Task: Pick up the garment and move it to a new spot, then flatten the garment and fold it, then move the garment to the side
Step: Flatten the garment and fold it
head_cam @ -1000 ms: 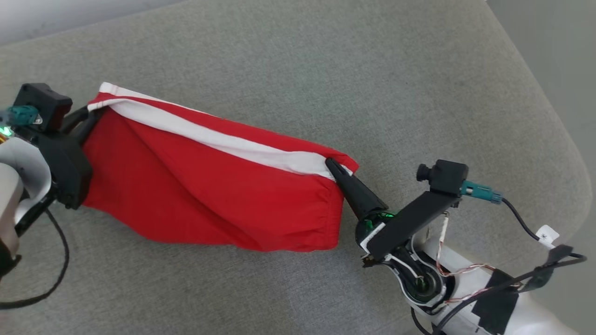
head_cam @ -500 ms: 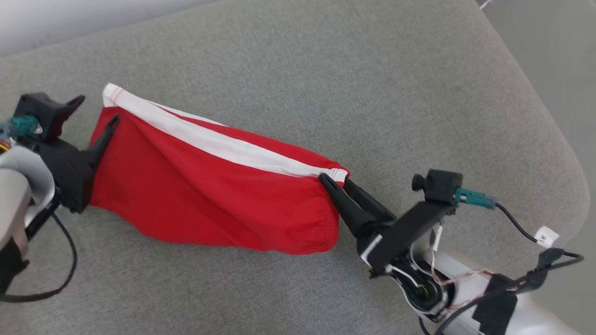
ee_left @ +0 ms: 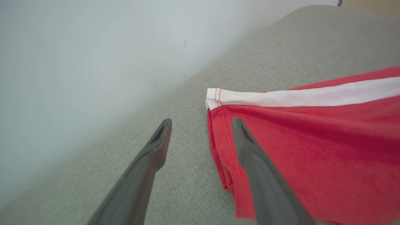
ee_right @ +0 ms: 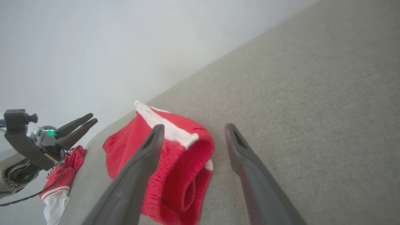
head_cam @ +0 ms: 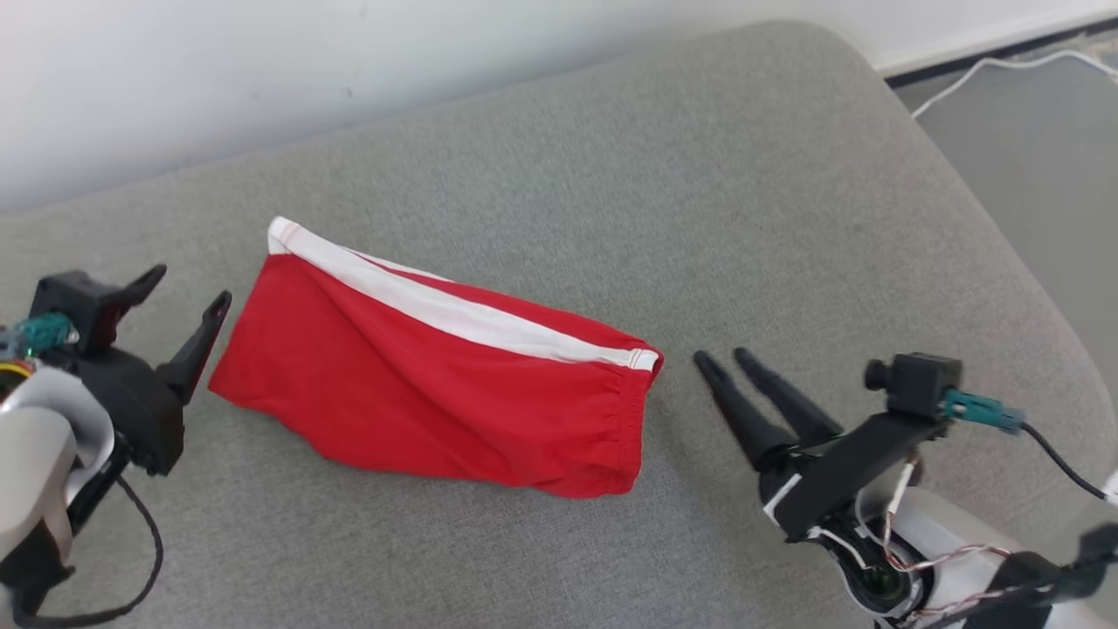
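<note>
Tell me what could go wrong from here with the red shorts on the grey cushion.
1. The shorts lie creased, the waistband gaping; folding now would likely trap wrinkles.
2. The left claw is open beside a layered hem; a grasp there might pinch only one layer.

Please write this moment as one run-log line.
garment: lying free on cushion | left end effector: open, empty | right end effector: open, empty

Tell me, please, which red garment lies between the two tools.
The red shorts lying on the grey cushion; the other red-and-white garment lies beyond the left tool.
</note>
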